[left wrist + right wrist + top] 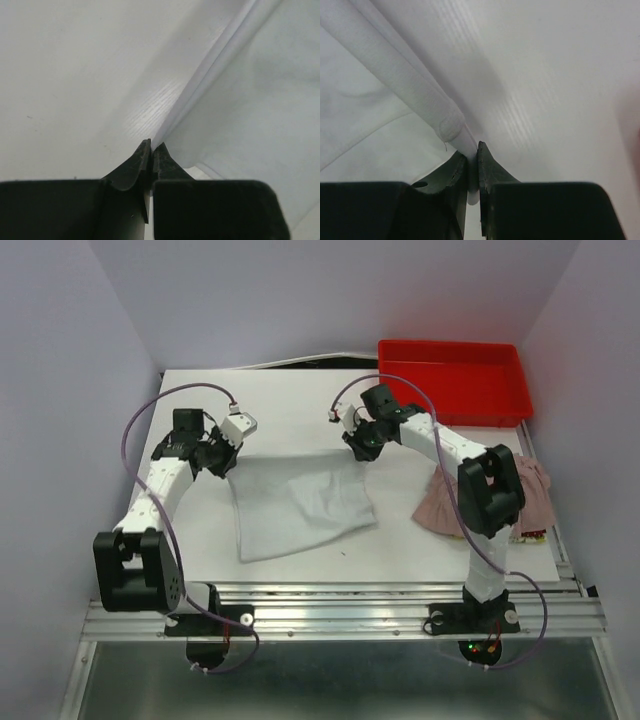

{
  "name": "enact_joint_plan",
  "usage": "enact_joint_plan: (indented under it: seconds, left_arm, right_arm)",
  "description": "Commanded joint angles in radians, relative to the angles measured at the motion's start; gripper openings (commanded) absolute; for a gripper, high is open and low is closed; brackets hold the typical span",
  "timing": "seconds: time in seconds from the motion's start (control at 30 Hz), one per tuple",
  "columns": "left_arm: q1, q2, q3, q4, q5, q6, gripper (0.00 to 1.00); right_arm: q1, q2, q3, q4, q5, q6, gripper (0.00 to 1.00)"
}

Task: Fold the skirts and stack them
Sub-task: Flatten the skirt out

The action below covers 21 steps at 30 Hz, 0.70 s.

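We are pinching the pale grey-white skirt [300,505], lying spread between both arms, by its two far corners. The left gripper [224,457] and right gripper [357,447] are each clamped on cloth, presumably to lay the skirt out flat. The pink skirt [533,488] is lying well apart, rightward. We are finding no readable writing.

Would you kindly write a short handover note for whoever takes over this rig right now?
Left tool: shut on the far left corner of the grey-white skirt.
Right tool: shut on its far right corner.
Grey-white skirt: spread open at the middle of the table, with its far edge held between the tools.
Pink skirt: crumpled near the table's right edge, with no tool on it.
Done: nothing folded or stacked yet.
Left: fold the grey-white skirt, fold the pink skirt, then stack them.
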<state>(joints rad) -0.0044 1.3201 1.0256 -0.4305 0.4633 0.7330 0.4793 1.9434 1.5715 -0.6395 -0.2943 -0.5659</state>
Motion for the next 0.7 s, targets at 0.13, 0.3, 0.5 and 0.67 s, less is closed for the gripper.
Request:
enact_joint_plan:
  seconds: [0.13, 0.3, 0.5, 0.67]
  left_arm:
    - [0.009, 0.306, 0.185, 0.242, -0.101, -0.081, 0.0]
    - [0.011, 0.47, 0.298, 0.282, -0.201, -0.135, 0.09]
    - [0.009, 0.426, 0.32, 0.248, -0.212, -0.14, 0.57]
    - [0.009, 0.173, 0.213, 0.087, -0.048, 0.001, 0.59]
  right_arm:
    - [-0.005, 0.235, 0.326, 0.202, 0.173, 0.046, 0.06]
    - [-0.005, 0.315, 0.464, 0.224, 0.257, 0.107, 0.68]
    - [-0.005, 0.212, 0.468, 0.097, 0.236, 0.153, 0.95]
    - [-0.005, -0.027, 0.231, -0.021, 0.014, 0.081, 0.79]
